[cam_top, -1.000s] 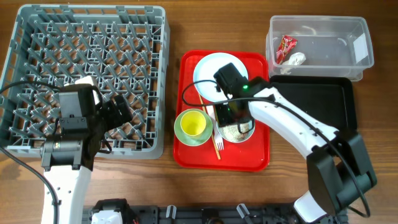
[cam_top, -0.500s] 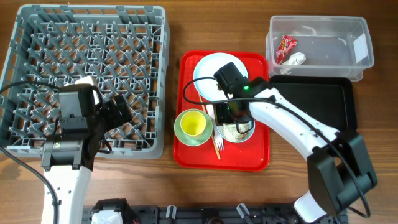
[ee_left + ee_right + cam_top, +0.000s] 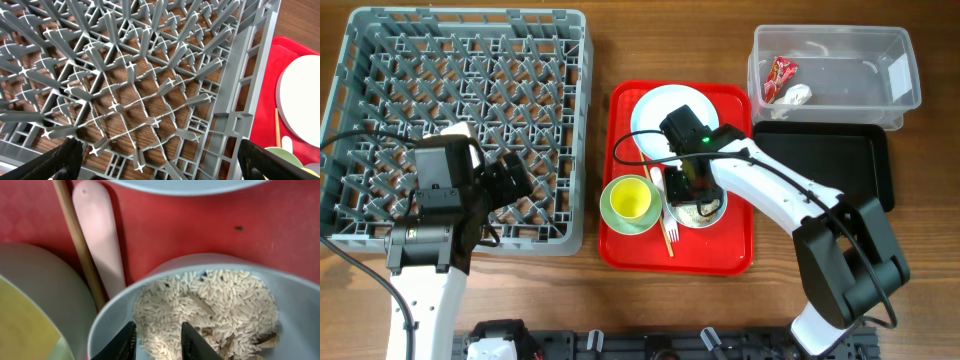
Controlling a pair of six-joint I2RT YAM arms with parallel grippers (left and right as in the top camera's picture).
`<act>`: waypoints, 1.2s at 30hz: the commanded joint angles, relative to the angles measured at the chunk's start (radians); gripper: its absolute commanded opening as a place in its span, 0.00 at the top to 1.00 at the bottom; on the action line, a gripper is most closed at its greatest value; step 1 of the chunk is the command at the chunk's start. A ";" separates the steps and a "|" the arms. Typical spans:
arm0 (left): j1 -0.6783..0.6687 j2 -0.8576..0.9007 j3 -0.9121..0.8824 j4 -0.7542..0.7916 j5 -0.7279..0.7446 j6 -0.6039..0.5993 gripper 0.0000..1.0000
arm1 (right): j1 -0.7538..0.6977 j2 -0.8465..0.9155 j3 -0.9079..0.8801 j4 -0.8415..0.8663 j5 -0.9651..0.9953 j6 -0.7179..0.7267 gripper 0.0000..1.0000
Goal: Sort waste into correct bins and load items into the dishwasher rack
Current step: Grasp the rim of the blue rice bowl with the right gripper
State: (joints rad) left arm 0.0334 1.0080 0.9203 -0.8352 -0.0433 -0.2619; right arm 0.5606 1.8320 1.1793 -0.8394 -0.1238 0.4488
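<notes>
My right gripper [image 3: 692, 190] hangs low over the small pale-blue bowl [image 3: 718, 212] on the red tray. Its fingers [image 3: 157, 341] are a little apart, with the rice scraps [image 3: 220, 305] between them. The white fork [image 3: 100, 240] and wooden stick [image 3: 75, 240] lie left of the bowl. The yellow cup [image 3: 630, 198] sits in the pale-green bowl [image 3: 610, 215]. The pale-blue plate [image 3: 660, 115] is behind. My left gripper [image 3: 515, 180] is wide open and empty above the grey rack [image 3: 380, 60], near its right wall [image 3: 160, 162]. The red wrapper [image 3: 780, 75] and tissue [image 3: 798, 95] lie in the clear tub [image 3: 860, 85].
The red tray [image 3: 720, 255] holds the dishes at centre. The black tray [image 3: 840, 165] lies in front of the clear tub, right of my right arm. The rack's pegs [image 3: 150, 90] stand close under my left gripper.
My right gripper has moved lower and further over the rice bowl. The left arm has not moved.
</notes>
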 commanded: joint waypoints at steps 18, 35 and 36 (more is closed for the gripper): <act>-0.005 0.002 0.016 0.000 0.009 -0.008 0.00 | 0.003 -0.035 0.088 -0.003 0.003 0.117 0.55; -0.005 0.002 0.016 0.000 0.009 -0.008 0.00 | 0.003 0.066 0.089 -0.013 0.012 0.153 0.88; -0.005 0.002 0.016 0.000 0.009 -0.008 0.00 | 0.003 0.066 0.089 -0.016 0.020 0.152 0.91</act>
State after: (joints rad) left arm 0.0334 1.0080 0.9203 -0.8352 -0.0433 -0.2619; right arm 0.5606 1.8816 1.2575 -0.8524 -0.1242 0.6075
